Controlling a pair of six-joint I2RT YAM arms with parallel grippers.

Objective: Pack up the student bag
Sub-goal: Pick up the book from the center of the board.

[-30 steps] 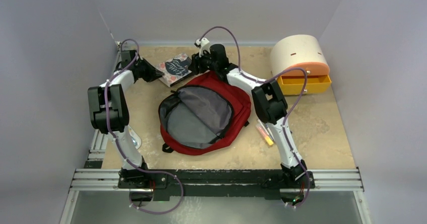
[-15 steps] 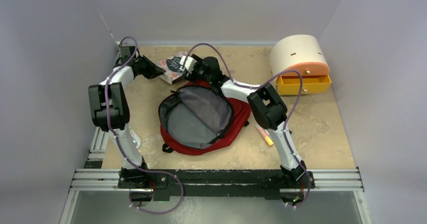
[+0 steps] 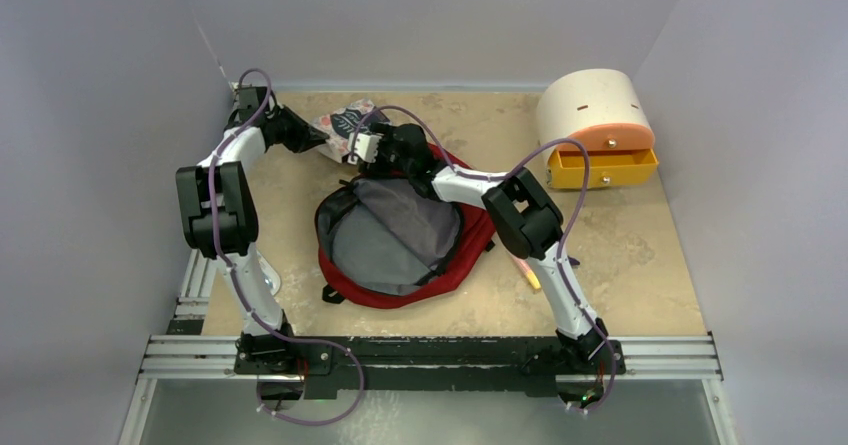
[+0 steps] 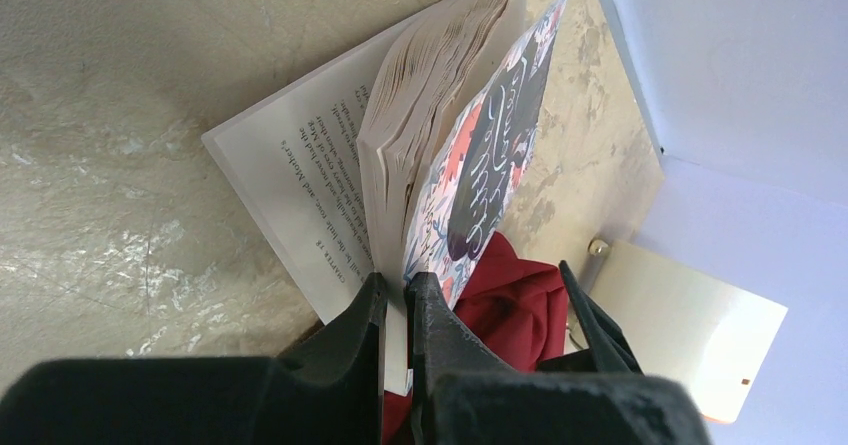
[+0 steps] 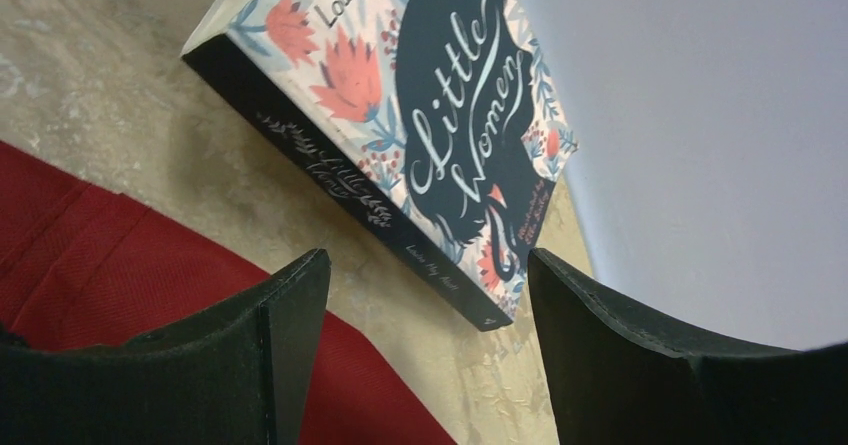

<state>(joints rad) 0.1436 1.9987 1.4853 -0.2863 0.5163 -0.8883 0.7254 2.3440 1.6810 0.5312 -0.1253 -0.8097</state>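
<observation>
The student bag [image 3: 470,240] lies in the middle of the table, a dark red backpack unzipped wide with its grey lining [image 3: 395,230] showing. Behind its left corner is a floral paperback [image 3: 345,122] titled "Little Women". My left gripper [image 3: 322,142] is shut on the book [image 4: 480,155] at its near edge, pinching the front cover and a wad of pages so that edge is raised and the pages fan open. My right gripper [image 3: 354,153] is open over the bag's back edge, facing the book's spine [image 5: 350,185], which lies ahead of the jaws and apart from them [image 5: 430,295].
A cream-and-orange rounded drawer box [image 3: 595,113] stands at the back right, its yellow drawer [image 3: 605,168] pulled out. An orange-and-yellow pen [image 3: 526,270] lies on the table beside the right arm. Grey walls close in the back and both sides.
My right gripper has turned almost in place over the bag's back edge and opened wider. The left gripper has kept its hold and tipped the book up a little.
</observation>
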